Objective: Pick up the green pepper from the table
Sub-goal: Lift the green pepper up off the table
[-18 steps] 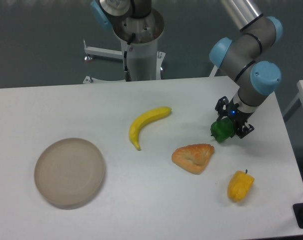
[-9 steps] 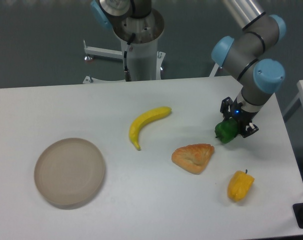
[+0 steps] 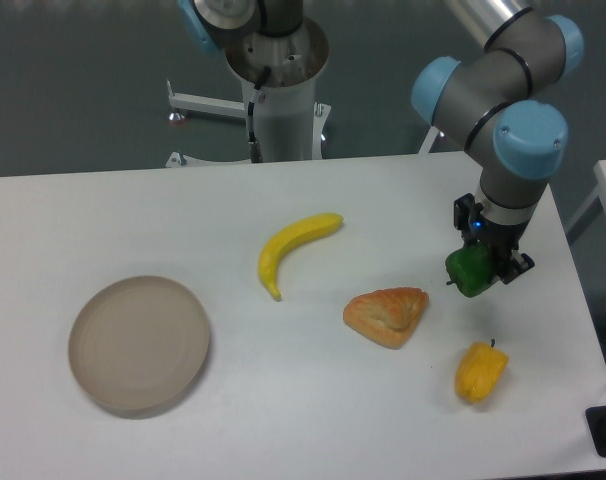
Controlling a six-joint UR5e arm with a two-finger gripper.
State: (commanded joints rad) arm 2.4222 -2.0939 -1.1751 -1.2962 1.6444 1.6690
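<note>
Gripper: we have our gripper (image 3: pixel 476 268) closed around the green pepper (image 3: pixel 470 271), the dark fingers (image 3: pixel 507 268) pressed against its sides and pointing down from the wrist.

Green pepper: it sits between the fingers at about four o'clock on the table (image 3: pixel 283 400), near the right edge. We judge it lifted clear of the surface, though the single view does not let us be sure of the gap beneath it.

Neighbours: the pastry (image 3: pixel 387 315) lies at the pepper's eight o'clock, near but apart. The yellow pepper (image 3: pixel 480 371) rests at its six o'clock, also apart. The banana (image 3: pixel 291 248) is off at nine to ten o'clock, and the round plate (image 3: pixel 138 343) is well away at the table's eight o'clock.

Stage: we read the pick as mostly done, with the hold made and the lift under way or just finished.

Risk, slip: the pepper is glossy and lumpy, and we appear to grip only its upper part. If the pads bear on a bulge rather than a flat, it could rotate or squirt out as we rise.

Risk, drop zone: a release here could send it rolling toward the right edge or onto the yellow pepper below.

Risk, hidden contact: much of the far finger is hidden behind the pepper, so we cannot tell how squarely it seats.
</note>
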